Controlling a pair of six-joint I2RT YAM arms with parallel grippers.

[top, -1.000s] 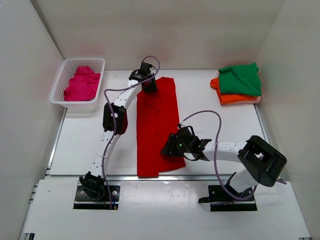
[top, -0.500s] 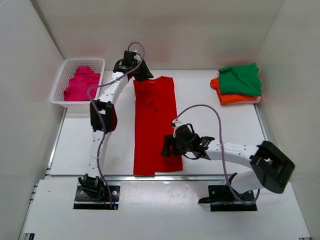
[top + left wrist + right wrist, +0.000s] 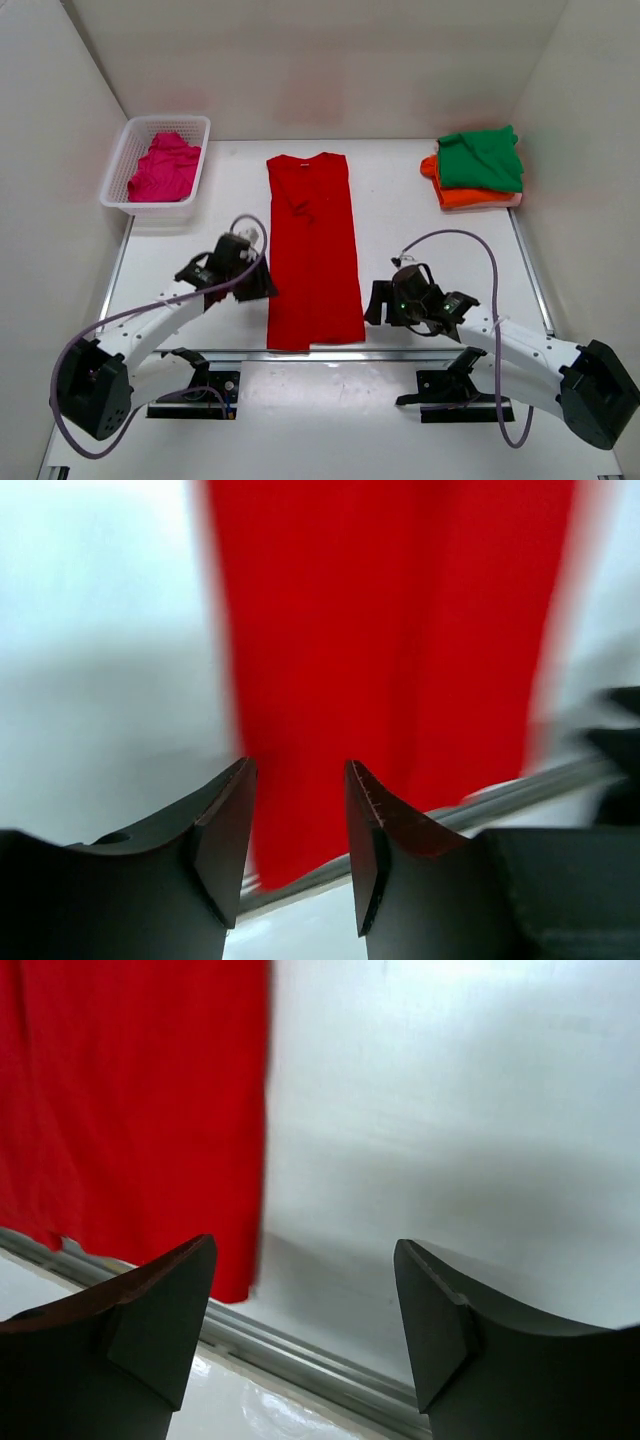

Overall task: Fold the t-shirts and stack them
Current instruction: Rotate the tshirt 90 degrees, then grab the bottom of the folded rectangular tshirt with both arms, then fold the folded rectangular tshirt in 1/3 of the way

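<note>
On the tabletop (image 3: 400,190) the red t-shirt (image 3: 312,250) lies as a long strip, 12 to 6, hem at the near rail (image 3: 330,1378). Left jaws hang narrowly parted at its 7, right jaws wide at its 5, both empty. Pinching only 1 layer there would probably skew the fold.

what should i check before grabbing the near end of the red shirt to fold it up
1. red t-shirt lying as one flat long strip: ok
2. left gripper open, empty, beside the shirt's left edge: ok
3. right gripper open, empty, beside the near right corner: ok
4. near hem clear of the edge rail: no, it reaches the rail
5. green t-shirt sitting squarely on the orange t-shirt: no, it sits askew
</note>
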